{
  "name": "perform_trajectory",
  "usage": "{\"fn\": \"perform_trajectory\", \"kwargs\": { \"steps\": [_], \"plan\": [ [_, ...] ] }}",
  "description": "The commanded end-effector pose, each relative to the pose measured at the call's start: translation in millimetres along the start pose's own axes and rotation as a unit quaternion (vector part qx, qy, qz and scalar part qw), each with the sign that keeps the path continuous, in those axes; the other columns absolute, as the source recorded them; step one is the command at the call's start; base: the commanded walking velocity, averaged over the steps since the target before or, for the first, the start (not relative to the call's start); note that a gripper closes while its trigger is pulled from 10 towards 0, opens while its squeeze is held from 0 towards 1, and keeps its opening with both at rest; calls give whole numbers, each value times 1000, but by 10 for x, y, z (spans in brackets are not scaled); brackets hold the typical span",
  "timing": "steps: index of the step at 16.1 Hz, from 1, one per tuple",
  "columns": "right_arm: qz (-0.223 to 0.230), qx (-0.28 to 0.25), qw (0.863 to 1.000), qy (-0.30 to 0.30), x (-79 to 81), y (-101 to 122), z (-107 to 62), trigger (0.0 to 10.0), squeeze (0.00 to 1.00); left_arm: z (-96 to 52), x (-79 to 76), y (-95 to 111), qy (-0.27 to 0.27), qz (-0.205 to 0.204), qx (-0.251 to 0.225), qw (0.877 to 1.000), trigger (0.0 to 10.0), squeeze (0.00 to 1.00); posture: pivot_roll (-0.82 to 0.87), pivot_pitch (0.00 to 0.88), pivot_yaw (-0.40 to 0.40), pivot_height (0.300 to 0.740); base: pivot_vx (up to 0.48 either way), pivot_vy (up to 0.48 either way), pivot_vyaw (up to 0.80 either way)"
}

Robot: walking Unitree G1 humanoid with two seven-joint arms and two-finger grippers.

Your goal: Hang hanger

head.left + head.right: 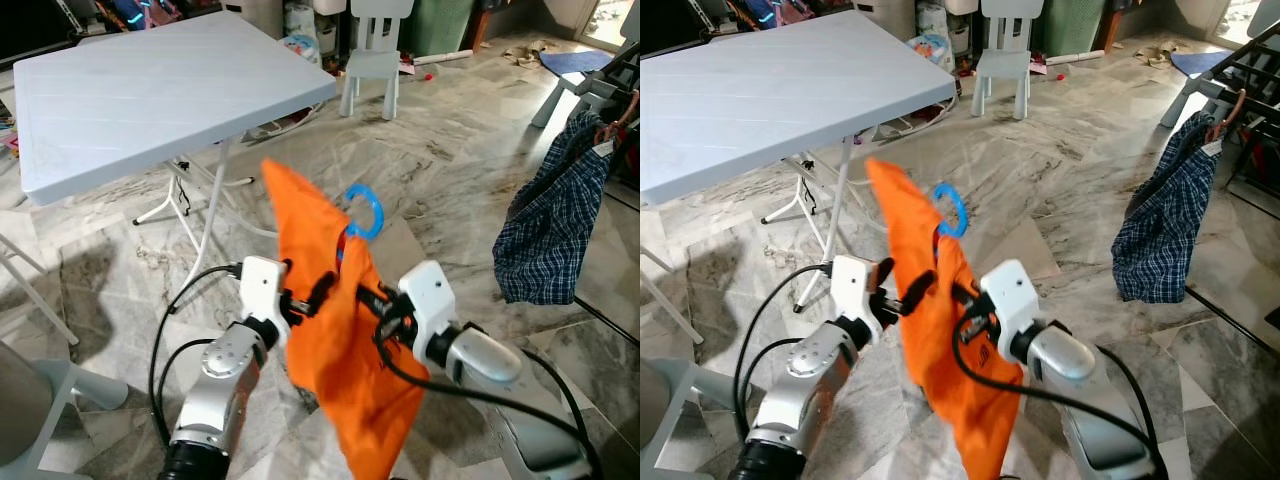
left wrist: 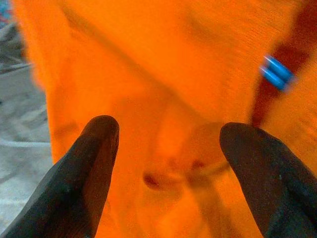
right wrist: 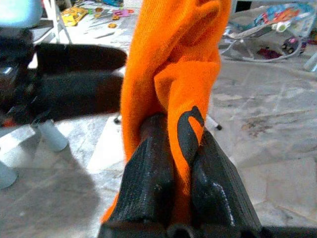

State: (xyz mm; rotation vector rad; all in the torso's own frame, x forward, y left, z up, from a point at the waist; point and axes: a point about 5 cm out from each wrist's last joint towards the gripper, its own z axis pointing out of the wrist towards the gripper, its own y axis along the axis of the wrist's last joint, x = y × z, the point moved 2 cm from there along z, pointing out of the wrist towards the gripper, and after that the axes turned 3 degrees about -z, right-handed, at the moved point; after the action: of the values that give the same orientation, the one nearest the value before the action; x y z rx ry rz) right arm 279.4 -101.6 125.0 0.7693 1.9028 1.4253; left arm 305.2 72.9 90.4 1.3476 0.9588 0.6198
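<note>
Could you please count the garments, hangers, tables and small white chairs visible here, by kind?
Garments: 2, orange shirt and plaid shirt
Hangers: 2, blue hanger and reddish-brown hanger
Tables: 1, white table
Small white chairs: 1, chair
Total: 6

1. The floor (image 1: 440, 150) is of grey marble tiles with brown veins (quite glossy in the light).
2. A white folding table (image 1: 150, 90) stands at the left.
3. A small white chair (image 1: 372, 55) is behind it.
4. A blue checked cloth (image 1: 555, 210) hangs at the right.
</note>
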Motion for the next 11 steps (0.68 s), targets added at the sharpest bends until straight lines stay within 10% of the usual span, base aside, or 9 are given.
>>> {"fn": "perform_trajectory", "kwargs": {
  "steps": [1,2,3,5,6,11],
  "plan": [
    [-14,-18,1000,-2,-2,83,49,10000,0,-32,-11,-11,-9,13,2,1000,10000,0,-146,102,48,740,0,0,0],
    [-18,-20,1000,-1,-6,102,73,10000,0,-37,-15,-15,-11,10,1,1000,10000,0,-146,102,48,740,0,0,0],
    [-16,-24,1000,4,-7,144,100,10000,0,-41,-11,-7,-10,4,-1,1000,10000,1000,-144,100,46,740,0,0,0],
    [-22,-23,999,18,7,158,102,10000,0,-20,13,21,-3,17,-4,1000,10000,1000,-141,106,39,740,0,0,0],
    [-25,-23,999,35,38,174,94,10000,0,1,34,34,7,19,-6,1000,10000,0,-147,107,35,740,0,0,0],
    [-34,-3,995,89,150,104,5,10000,0,46,29,84,11,17,-23,1000,10000,0,-166,116,28,740,0,0,0]
  ]
}}
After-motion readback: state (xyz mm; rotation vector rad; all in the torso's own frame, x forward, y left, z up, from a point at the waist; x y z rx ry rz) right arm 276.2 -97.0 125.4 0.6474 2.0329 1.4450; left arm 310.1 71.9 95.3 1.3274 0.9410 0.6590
